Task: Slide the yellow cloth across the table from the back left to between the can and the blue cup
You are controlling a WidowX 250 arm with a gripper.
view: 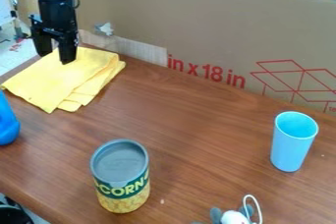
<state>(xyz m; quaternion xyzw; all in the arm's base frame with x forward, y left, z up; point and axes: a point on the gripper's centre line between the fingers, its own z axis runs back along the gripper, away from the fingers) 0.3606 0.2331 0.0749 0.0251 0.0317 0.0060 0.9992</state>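
On the wooden table (187,120), handling the yellow cloth (56,80) beneath the pincer (55,58) well would, I judge, call for coming straight down and pinching gently without scraping wood. The pincer's fingers stand wide apart, nothing between them; whether they touch fabric, I can't tell. The cloth looks thin and flat, its layered edges fanning out camera-side of the pincer.
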